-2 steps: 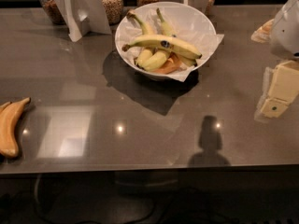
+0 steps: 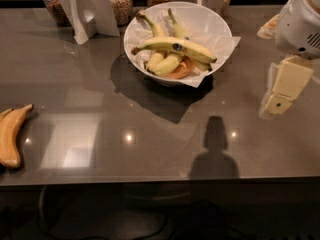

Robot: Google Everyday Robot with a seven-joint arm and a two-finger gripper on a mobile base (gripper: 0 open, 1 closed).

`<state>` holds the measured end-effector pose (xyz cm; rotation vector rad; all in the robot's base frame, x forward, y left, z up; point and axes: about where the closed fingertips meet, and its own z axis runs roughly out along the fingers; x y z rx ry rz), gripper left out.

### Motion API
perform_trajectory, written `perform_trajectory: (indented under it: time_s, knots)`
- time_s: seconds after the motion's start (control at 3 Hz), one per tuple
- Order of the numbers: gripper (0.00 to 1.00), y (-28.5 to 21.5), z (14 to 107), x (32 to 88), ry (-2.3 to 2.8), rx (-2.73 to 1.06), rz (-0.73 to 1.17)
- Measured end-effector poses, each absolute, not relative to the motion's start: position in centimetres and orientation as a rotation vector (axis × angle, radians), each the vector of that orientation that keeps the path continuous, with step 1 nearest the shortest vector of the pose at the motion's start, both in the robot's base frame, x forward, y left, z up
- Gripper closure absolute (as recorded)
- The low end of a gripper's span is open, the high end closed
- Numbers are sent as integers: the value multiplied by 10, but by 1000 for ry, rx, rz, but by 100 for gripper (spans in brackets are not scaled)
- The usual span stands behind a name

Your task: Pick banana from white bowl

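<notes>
The white bowl point(image 2: 210, 19), lined with crumpled white paper, stands at the back middle of the grey table. The banana point(image 2: 167, 45), long and yellow with a small dark sticker, lies across the top of several shorter bananas in the bowl. Its stem points left and its dark tip points right. My gripper point(image 2: 274, 106), cream-coloured, hangs from the white arm at the right edge of the view. It is above the table, to the right of the bowl and nearer the front, apart from it and holding nothing that I can see.
A deeper orange-yellow banana point(image 2: 12, 136) lies at the table's front left. Glass jars of grains point(image 2: 120, 1) and a white card stand point(image 2: 90, 11) are behind the bowl on the left. My gripper's other finger shows at the back right.
My gripper has moved a little to the left, toward the bowl. The bananas and the bowl have not moved.
</notes>
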<state>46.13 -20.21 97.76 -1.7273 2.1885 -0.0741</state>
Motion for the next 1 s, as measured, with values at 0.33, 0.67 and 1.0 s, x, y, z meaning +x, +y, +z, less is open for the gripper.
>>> perform_trajectory:
  time_s: [0.33,0.67,1.0]
  knots:
    - [0,-184,982,495,2135,-1706,-48]
    - [0,-166,987,534,2070,-1664,-1]
    - [0,-147,989,571,2008,-1608,55]
